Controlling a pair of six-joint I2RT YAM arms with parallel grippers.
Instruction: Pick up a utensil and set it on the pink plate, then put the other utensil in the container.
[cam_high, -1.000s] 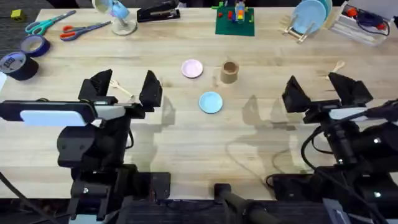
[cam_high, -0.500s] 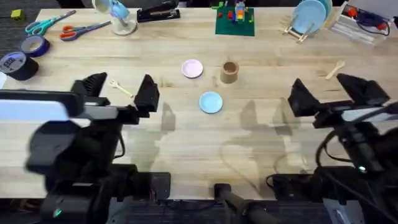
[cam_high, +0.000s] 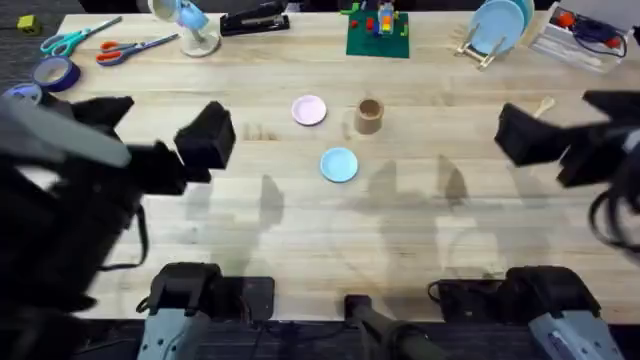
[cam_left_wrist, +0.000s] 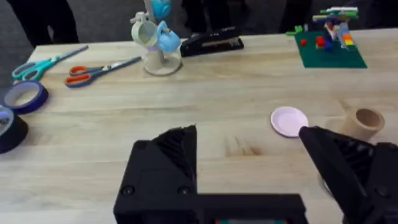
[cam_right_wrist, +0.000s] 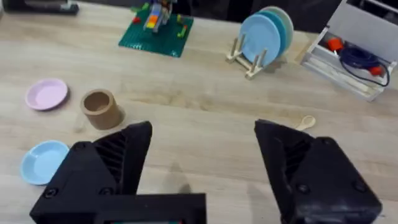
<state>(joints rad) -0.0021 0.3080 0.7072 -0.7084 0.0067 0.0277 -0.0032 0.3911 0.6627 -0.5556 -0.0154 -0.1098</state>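
Observation:
The pink plate (cam_high: 308, 110) lies at the table's middle back, with the brown container (cam_high: 369, 115) just right of it. The spoon (cam_high: 543, 107) lies at the far right; its round end (cam_right_wrist: 305, 122) shows past my right fingers. The fork is hidden under my left arm. My left gripper (cam_high: 155, 125) hangs high over the left of the table, open and holding nothing. The left wrist view has the pink plate (cam_left_wrist: 289, 121) and the container (cam_left_wrist: 367, 121) beyond its fingers. My right gripper (cam_high: 567, 120) is open and empty, raised just in front of the spoon.
A light blue plate (cam_high: 339, 164) sits in front of the pink one. Scissors (cam_high: 135, 47), tape rolls (cam_high: 55, 72), a stapler (cam_high: 254, 18) and a cup stand (cam_high: 195, 30) line the back left. A green brick plate (cam_high: 378, 35) and a dish rack (cam_high: 495, 30) stand at the back.
Both arms have risen toward the camera and show larger. The left gripper shifted left over where the fork lay; the right gripper moved right and farther back. Both stayed open.

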